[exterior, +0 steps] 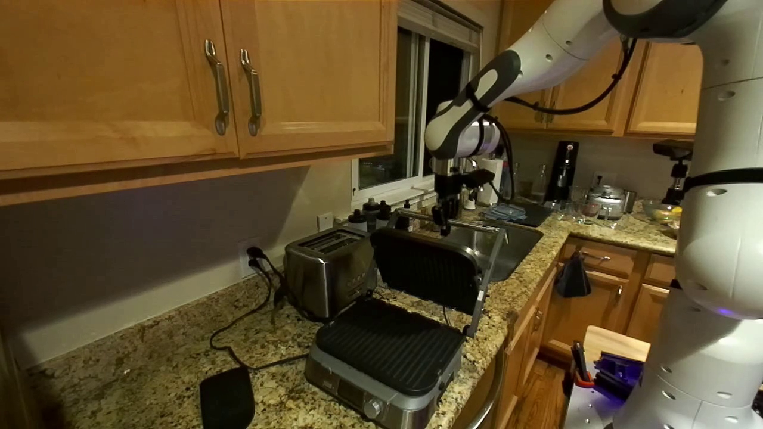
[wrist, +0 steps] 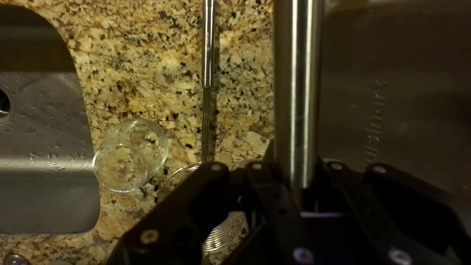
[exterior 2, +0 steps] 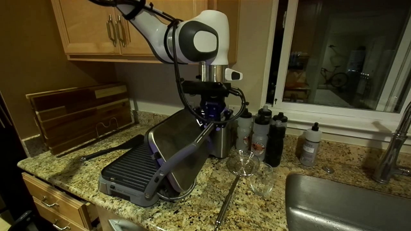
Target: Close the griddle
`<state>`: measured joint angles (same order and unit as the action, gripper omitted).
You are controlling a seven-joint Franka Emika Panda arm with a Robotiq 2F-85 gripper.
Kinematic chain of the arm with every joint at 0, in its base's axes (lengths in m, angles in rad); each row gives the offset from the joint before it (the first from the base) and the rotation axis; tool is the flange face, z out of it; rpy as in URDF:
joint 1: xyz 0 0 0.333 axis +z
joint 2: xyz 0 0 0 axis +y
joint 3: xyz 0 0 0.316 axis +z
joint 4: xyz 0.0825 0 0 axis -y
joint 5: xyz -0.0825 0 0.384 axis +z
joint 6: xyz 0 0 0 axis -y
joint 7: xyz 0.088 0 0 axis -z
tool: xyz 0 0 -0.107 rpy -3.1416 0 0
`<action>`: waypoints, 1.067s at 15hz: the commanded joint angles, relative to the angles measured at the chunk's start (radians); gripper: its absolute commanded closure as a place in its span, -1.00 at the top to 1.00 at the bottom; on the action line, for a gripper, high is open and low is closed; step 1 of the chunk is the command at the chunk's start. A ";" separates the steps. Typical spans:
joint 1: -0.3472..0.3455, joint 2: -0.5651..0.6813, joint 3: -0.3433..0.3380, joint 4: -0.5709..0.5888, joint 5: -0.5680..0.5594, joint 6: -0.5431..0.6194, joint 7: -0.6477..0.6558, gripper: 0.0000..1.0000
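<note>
The griddle (exterior: 387, 342) stands open on the counter, its lower ribbed plate facing up. Its lid (exterior: 426, 268) is tilted up and back, and the lid's steel outer face shows in the wrist view (wrist: 397, 73). It also shows open in an exterior view (exterior 2: 131, 170). A steel bar handle (wrist: 298, 73) runs between the lid's side arms. My gripper (wrist: 295, 167) points down with a finger on each side of this handle, close against it, and appears shut on it. In both exterior views the gripper (exterior: 442, 223) (exterior 2: 212, 125) is at the handle; the fingertips are partly hidden.
A silver toaster (exterior: 331, 271) stands behind the griddle by the wall. Several bottles (exterior 2: 261, 134), a glass (exterior 2: 261, 179) and a long-handled metal utensil (exterior 2: 229, 199) are near the lid. The sink (exterior 2: 346, 205) lies beyond. A small black pad (exterior: 226, 399) is in front.
</note>
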<state>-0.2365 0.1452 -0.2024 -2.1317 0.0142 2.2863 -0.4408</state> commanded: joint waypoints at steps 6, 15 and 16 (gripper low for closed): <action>0.031 -0.076 0.022 -0.064 -0.077 0.019 0.069 -0.91; 0.132 -0.169 0.101 -0.085 -0.246 -0.065 0.316 -0.91; 0.142 -0.167 0.112 -0.082 -0.236 -0.076 0.327 -0.91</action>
<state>-0.1247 0.0289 -0.1133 -2.1792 -0.2089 2.2455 -0.1747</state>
